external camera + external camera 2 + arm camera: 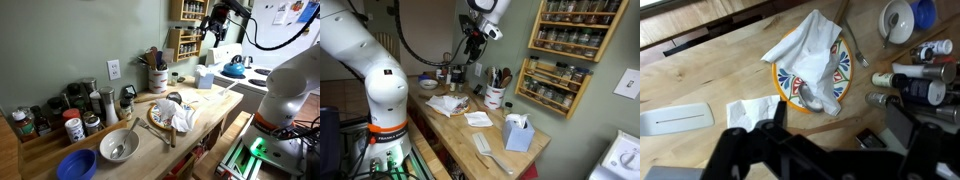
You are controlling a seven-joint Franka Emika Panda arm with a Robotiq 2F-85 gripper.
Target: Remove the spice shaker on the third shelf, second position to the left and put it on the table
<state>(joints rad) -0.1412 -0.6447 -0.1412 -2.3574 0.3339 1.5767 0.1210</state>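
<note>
Sage-green walling is backing a long butcher-block desk (pixel 700 70), with wooden spice racks (pixel 556 86) hanging above its far end. Counting tiers from the top, the third shelf (pixel 572 44) is carrying a row of dark-capped jars. The spice shaker (pixel 554 40) is sitting second from the left there, barely distinguishable at this size.

The gripper (pixel 840 135) is hanging over the desk, well apart from the racks, its fingers (pixel 902 125) spread wide and gripping nothing. Doing the reach well is probably meaning a level, front-on approach, the fingers straddling only that jar and sparing its neighbours.

Below, a plate (pixel 845 68) is bearing a crumpled white cloth (pixel 810 50). A white crock (pixel 495 97) is holding utensils, and a white bowl (pixel 118 147) is cradling what looks like a spoon.
</note>
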